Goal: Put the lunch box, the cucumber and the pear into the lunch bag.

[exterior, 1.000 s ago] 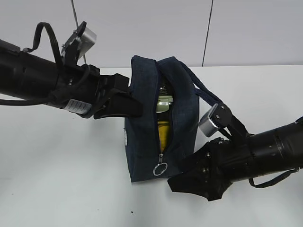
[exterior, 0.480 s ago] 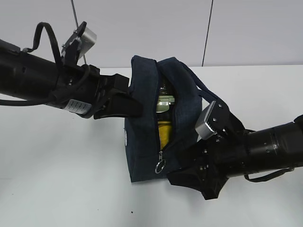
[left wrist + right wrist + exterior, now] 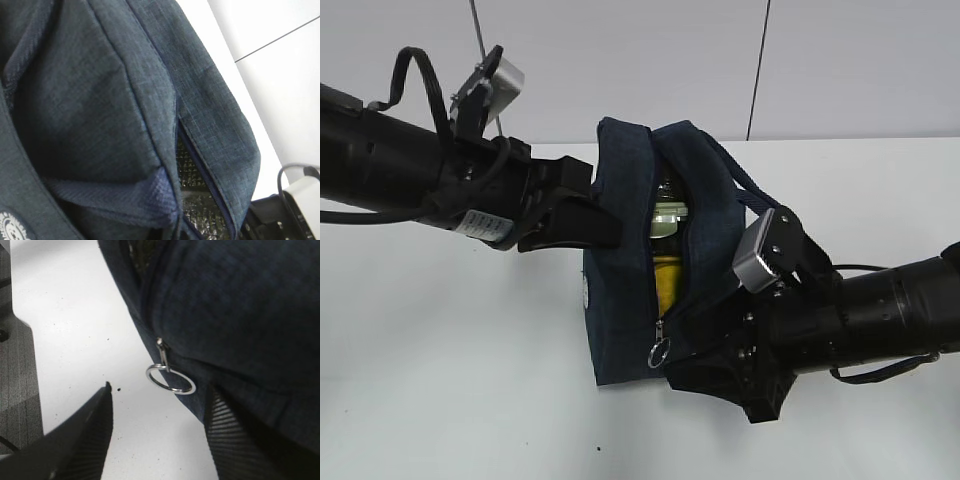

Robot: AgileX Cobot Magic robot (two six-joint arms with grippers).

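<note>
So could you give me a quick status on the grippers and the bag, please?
Left gripper shut on bag edge. Right gripper open, straddling ring pull. Zipper unclosed, yellow item visible inside. Nothing in the way.
</note>
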